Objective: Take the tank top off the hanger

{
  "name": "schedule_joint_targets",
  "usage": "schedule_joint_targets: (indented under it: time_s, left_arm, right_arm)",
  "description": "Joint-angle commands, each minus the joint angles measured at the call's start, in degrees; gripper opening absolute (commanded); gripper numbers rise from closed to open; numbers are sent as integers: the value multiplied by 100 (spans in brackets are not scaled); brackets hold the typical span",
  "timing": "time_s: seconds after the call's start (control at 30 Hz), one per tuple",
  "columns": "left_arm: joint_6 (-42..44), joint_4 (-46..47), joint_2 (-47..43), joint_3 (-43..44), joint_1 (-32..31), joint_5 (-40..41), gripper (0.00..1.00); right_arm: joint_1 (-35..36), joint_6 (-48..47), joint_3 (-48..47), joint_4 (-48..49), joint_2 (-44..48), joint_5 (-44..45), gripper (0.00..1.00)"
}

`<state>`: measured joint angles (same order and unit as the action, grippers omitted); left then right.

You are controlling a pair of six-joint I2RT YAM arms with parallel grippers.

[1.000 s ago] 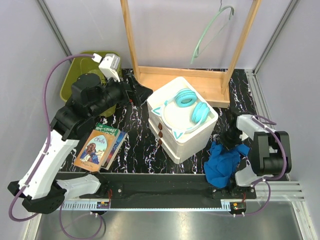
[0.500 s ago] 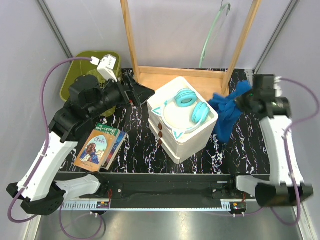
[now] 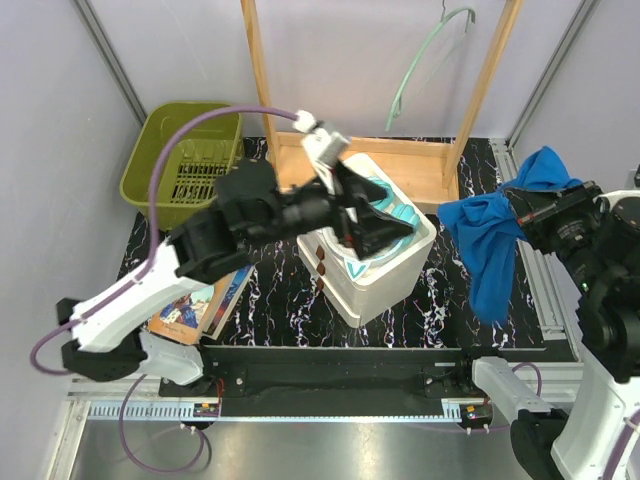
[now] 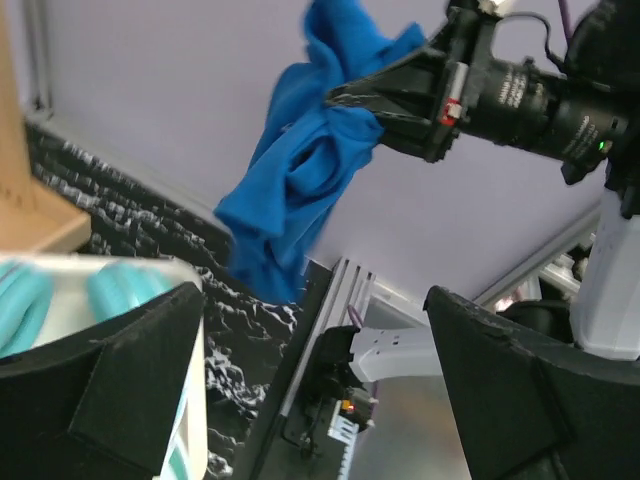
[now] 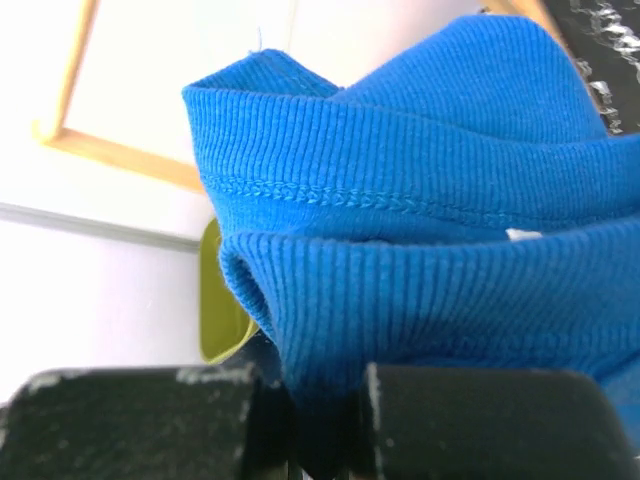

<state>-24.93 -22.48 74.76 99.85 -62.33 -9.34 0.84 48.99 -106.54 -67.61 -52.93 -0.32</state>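
The royal-blue tank top hangs bunched in the air at the right, clear of the hanger. My right gripper is shut on its upper part; in the right wrist view the fabric is pinched between the fingers. The pale mint hanger hangs bare on the wooden rack at the back. My left gripper is open and empty over the white box, pointing at the tank top. In the left wrist view its jaws stand wide apart.
A white box with turquoise headphones stands mid-table under the left arm. The wooden rack frame stands behind it. A green basket sits back left. A book lies at the left front.
My right gripper has carried the tank top from the table edge up and out to the right. My left arm has swung right over the white box towards it. The hanger has swung.
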Motion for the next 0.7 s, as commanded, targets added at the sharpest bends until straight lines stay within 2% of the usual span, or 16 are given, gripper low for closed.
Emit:
schedule_joint_targets:
  time_s: [0.0,0.03,0.17,0.33,0.57,0.63,0.67]
  left_arm:
    - [1735,885,828,859,-920,828,99]
    - [1998,886,1004,1234,-1148,907,99]
    - [2273,851,1724,1783,-1475,846,99]
    - [2633,815,1980,1696,-1747,925,99]
    - [2669,833,2235,1581,-1853,908,99]
    - [2590,885,2323,1642,-1853,926,96]
    - [2563,973,2350,1669,-1853,1082,84]
  right_arm:
    - [-14,-153,-534,-278,54,-697,0]
    - [-14,-136,-621,-348,98,-915,0]
    - [-14,-13,-666,-639,317,-1304,0]
    - [-14,57,-807,-727,608,-1523,0]
    - [-22,400,-912,-841,784,-1796,0]
    - [-14,523,-799,-850,845,-1953,0]
    - [-14,558,-754,-832,871,-2007,0]
